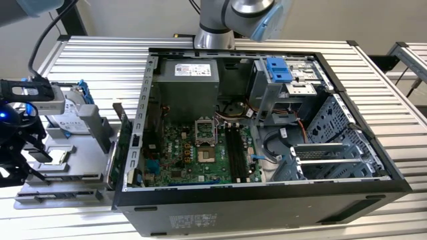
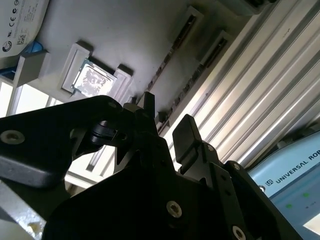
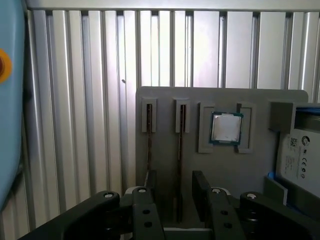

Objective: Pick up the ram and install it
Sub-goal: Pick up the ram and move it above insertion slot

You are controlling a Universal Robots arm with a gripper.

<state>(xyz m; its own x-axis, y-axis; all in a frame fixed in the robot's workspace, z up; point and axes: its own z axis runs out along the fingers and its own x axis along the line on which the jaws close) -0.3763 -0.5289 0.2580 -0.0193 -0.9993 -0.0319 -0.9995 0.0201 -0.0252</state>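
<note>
Silver-grey arm (image 1: pixel 215 25) with a light blue cap (image 1: pixel 270 22).
Black chunky gripper (image 3: pixel 175 182) with two flat fingers (image 3: pixel 201 187), dotted with small round screws (image 2: pixel 172 207); a thin black cable (image 1: pixel 41 35) looping along above.

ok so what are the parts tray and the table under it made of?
Tray: matte grey, even in tone with no glare, so probably plastic, moulded or printed. Table: ribbed silver slats with bright streaks along the ridges, so bare metal, likely aluminium profile.
</note>
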